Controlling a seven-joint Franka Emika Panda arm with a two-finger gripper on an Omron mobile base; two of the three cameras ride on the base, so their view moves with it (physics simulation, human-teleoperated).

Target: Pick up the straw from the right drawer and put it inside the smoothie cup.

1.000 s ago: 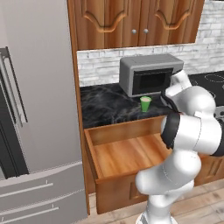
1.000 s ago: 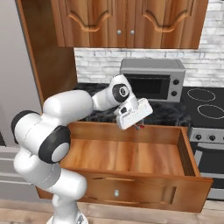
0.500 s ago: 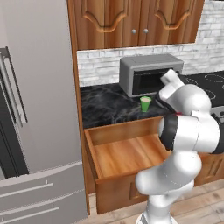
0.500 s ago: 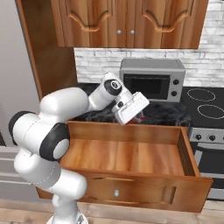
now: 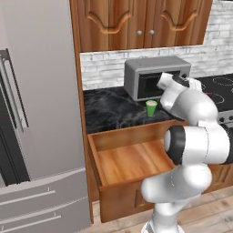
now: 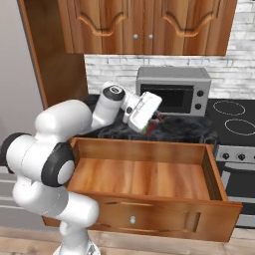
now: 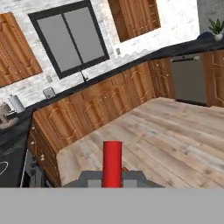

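Note:
The straw (image 7: 112, 162), a red stick, stands upright between my finger tips in the hand view; a bit of its red (image 6: 156, 120) shows at the hand's tip in the right base view. My gripper (image 6: 154, 122) is shut on it, held over the black counter just behind the open right drawer (image 6: 149, 217). The drawer (image 5: 119, 164) shows a bare wooden floor. The smoothie cup (image 5: 151, 108), small and green, stands on the counter in front of the microwave, just left of my hand. In the right base view only a sliver of its green (image 6: 147, 129) shows under the hand.
A grey microwave (image 6: 174, 89) stands on the counter right behind the cup. A black stove (image 6: 234, 122) lies to the right and a tall grey fridge (image 5: 36, 113) to the left. Carved upper cabinets (image 5: 141, 22) hang overhead.
The hand has risen from above the drawer's back edge and swung left over the counter toward the cup, turning as it went. The straw has stayed in the grip.

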